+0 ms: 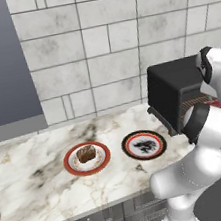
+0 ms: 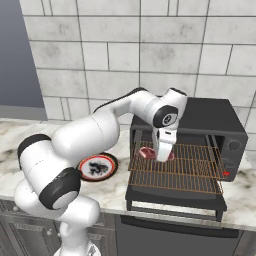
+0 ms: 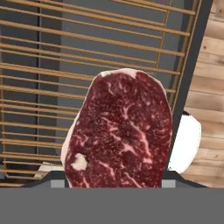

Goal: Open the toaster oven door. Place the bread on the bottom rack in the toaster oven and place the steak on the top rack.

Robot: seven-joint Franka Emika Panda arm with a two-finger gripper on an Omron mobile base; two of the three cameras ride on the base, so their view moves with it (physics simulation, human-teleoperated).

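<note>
Steak on wire – gripper [image 2: 164, 156] astride it
The flat marbled red steak [image 3: 120, 131] lies over thin metal bars; whether the jaws clamp it I cannot tell – two round red-rimmed plates [image 1: 86, 158].

arm extended, gripper [image 2: 164, 156] pointing down, fingers apart

Matte-black toaster oven [image 2: 210, 117], marble counter [image 1: 35, 195]
</note>
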